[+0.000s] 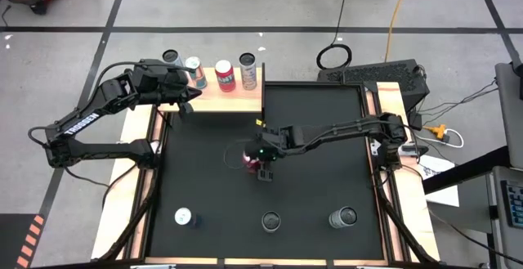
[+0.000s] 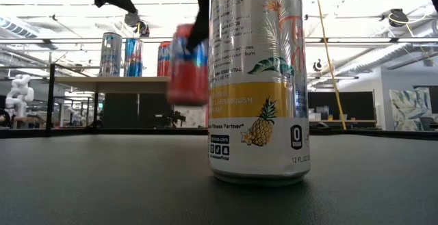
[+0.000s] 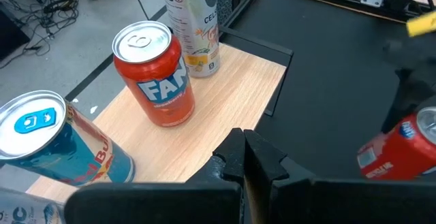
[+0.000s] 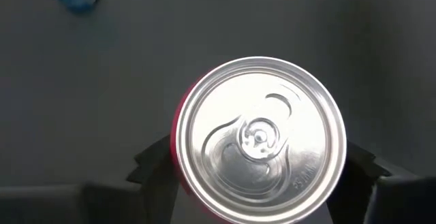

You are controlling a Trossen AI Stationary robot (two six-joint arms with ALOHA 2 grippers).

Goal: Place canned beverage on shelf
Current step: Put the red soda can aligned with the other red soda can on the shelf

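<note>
Betw. right gripper (image 4: 253, 166) fingers: red can (image 4: 259, 139).

Four cans are counted on the shelf (image 1: 233, 97): a grey-topped can (image 1: 171, 57), a blue can (image 1: 194, 66), a red can (image 1: 224, 74) and a pale tall can (image 1: 248, 69). Three cans are seen along the near edge of the black mat (image 1: 204, 179): one at (image 1: 183, 217), one at (image 1: 270, 221), one at (image 1: 343, 217). The held red can (image 1: 252, 163) is counted mid-mat. Two arms are counted.
</note>
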